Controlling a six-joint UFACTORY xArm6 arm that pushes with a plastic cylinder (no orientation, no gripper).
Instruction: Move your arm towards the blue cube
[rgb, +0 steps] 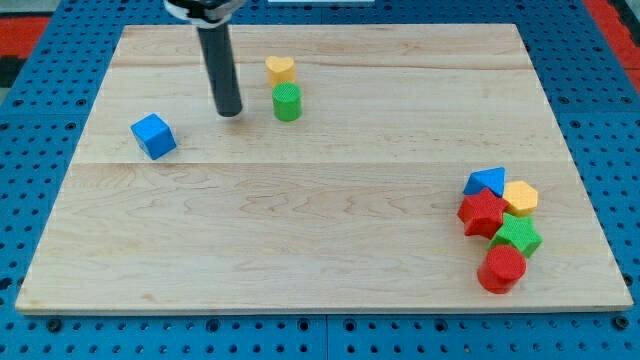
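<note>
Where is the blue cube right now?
The blue cube sits alone on the wooden board's left side in the camera view, towards the top. My tip is to its right, not touching, with the green cylinder further right.

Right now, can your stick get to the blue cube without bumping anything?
Probably yes. My tip sits to the view's right of the blue cube, with only bare board between them; the green cylinder is on the other side.

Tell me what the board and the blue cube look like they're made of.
The board looks like pale, unpainted wood: grain lines and plank seams show. The blue cube is probably painted wood or plastic, evenly coloured and matte. My tip stands to its right, apart.
</note>
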